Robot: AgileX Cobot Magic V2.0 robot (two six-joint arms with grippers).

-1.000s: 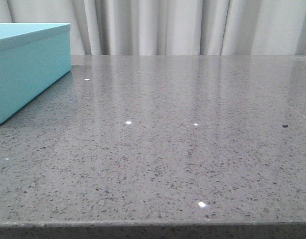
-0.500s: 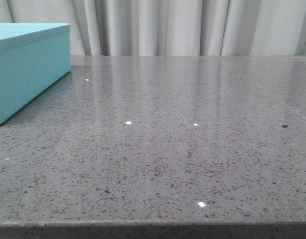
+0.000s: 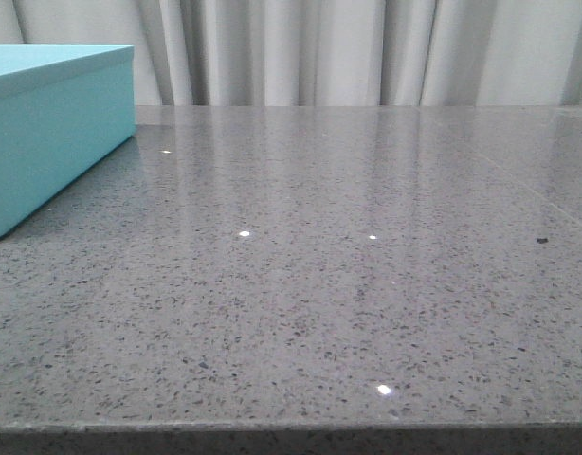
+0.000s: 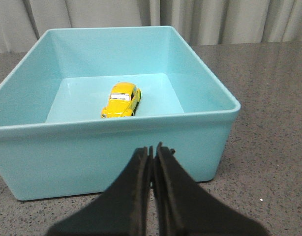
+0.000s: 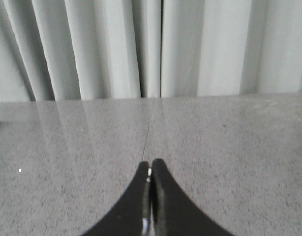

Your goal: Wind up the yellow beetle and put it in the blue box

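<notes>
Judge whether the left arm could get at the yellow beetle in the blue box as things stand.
Probably yes: the blue box is open-topped and the yellow beetle lies alone inside; the shut left gripper must open and clear the near wall.

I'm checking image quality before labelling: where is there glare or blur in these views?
Front view: small bright glints on the polished table, curtain reflections streaking it. Left wrist view: sharp on the yellow beetle in the blue box, left gripper soft. Right wrist view: right gripper blurred.
</notes>
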